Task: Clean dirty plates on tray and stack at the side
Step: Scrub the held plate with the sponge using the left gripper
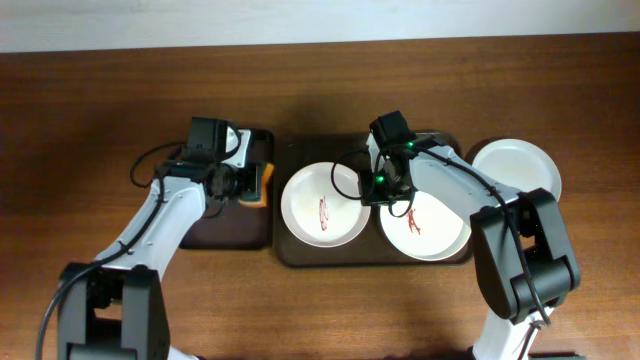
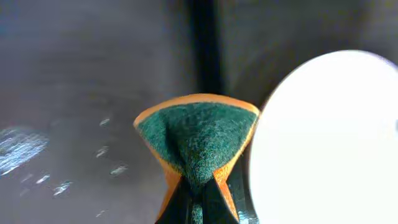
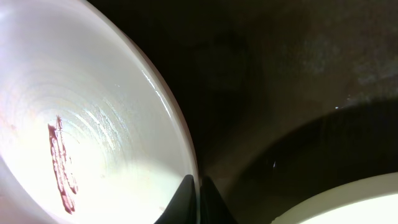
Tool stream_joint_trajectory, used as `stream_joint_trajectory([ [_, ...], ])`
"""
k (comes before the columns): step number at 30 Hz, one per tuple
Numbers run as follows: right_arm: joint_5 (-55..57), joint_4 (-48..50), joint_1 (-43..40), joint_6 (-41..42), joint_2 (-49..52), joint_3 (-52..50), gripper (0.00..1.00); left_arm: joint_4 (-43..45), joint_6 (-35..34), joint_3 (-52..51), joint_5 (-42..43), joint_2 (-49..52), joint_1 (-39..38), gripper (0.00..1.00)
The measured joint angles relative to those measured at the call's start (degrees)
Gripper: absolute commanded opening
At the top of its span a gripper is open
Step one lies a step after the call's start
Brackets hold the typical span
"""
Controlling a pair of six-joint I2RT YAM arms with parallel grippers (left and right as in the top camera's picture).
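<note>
Overhead, you've one plate (image 1: 515, 165) set aside, two streaked plates (image 1: 322, 205) remaining; left end effector (image 2: 198, 200) clamps sponge (image 2: 199, 137), right end effector (image 3: 200, 199) pinches one rim.

Worktop (image 1: 90, 90) was reddish-brown, wood-grained. Tray (image 1: 284, 252) was plain dark brown. On the tray, left plate (image 1: 312, 200) and right plate (image 1: 435, 232) were white, each with thin red streaks at centre. Third plate (image 1: 520, 165), just right of the tray, was plain white. Smaller tray (image 1: 230, 232), left of it, looked near black. Sponge (image 2: 198, 140) showed a green face with an orange edge.
</note>
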Motion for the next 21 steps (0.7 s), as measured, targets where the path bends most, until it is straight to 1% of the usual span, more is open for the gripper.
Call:
stream_joint_trajectory([
  [2, 0.0, 0.0, 0.0, 0.0, 0.0, 0.0, 0.04, 1.7, -0.4, 0.0, 4.0, -0.8, -0.3, 0.00],
  [5, 0.0, 0.0, 0.0, 0.0, 0.0, 0.0, 0.04, 1.9, -4.4, 0.0, 6.7, -1.2, -3.0, 0.00],
  [8, 0.0, 0.0, 0.0, 0.0, 0.0, 0.0, 0.04, 3.2, -11.4, 0.0, 8.5, -0.6, -7.6, 0.00],
  [10, 0.0, 0.0, 0.0, 0.0, 0.0, 0.0, 0.04, 6.8, -16.3, 0.0, 11.5, 1.6, -10.4, 0.00],
  [12, 0.0, 0.0, 0.0, 0.0, 0.0, 0.0, 0.04, 9.7, -21.2, 0.0, 13.8, 4.2, -12.4, 0.00],
  [15, 0.0, -0.2, 0.0, 0.0, 0.0, 0.0, 0.04, 11.5, -27.1, 0.0, 15.8, 7.9, -13.9, 0.00],
  [18, 0.0, -0.3, 0.0, 0.0, 0.0, 0.0, 0.04, 15.9, -29.7, 0.0, 19.3, 11.1, -13.8, 0.00],
  [21, 0.0, -0.4, 0.0, 0.0, 0.0, 0.0, 0.04, 16.7, -30.7, 0.0, 22.0, 13.1, -13.8, 0.00],
])
